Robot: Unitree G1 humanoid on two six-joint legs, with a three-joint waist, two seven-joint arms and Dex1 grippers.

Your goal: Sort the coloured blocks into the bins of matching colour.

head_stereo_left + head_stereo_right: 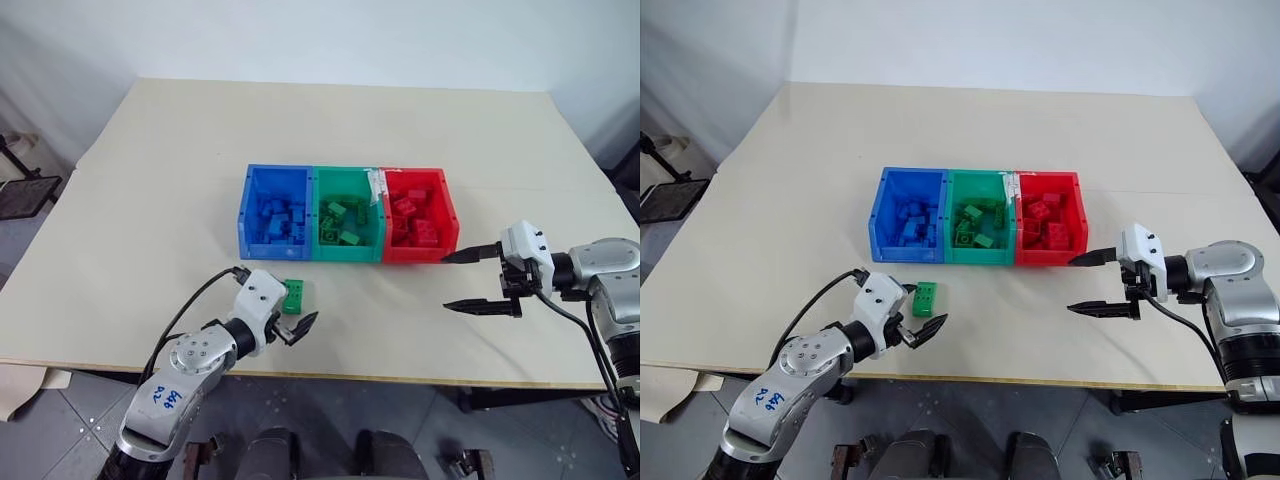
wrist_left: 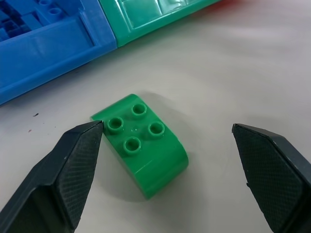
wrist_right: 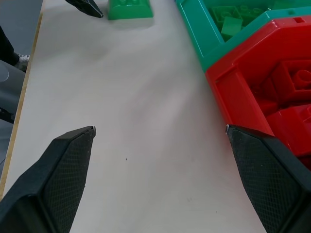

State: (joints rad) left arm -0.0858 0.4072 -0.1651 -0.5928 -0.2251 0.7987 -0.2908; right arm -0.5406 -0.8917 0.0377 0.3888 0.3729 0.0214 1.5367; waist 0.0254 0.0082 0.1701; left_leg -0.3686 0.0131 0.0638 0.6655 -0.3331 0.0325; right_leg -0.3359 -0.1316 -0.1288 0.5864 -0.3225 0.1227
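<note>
We see a cream table (image 1: pixel 150 200) by white walls, bins (image 1: pixel 347 213) mid-table, a green block (image 1: pixel 294 296) at their 7 o'clock, both claws (image 1: pixel 297 329) (image 1: pixel 470 282) wide open, empty.

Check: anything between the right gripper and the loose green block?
Nothing but bare table between the right gripper and the green block, as the right wrist view shows.

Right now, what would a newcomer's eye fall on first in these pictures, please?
The three joined bins, blue, green and red, stand mid-table, each holding blocks of its own colour. One green block lies loose on the table in front of them, with the open left pincer right at it. The right pincer hangs open beside the red bin.
</note>
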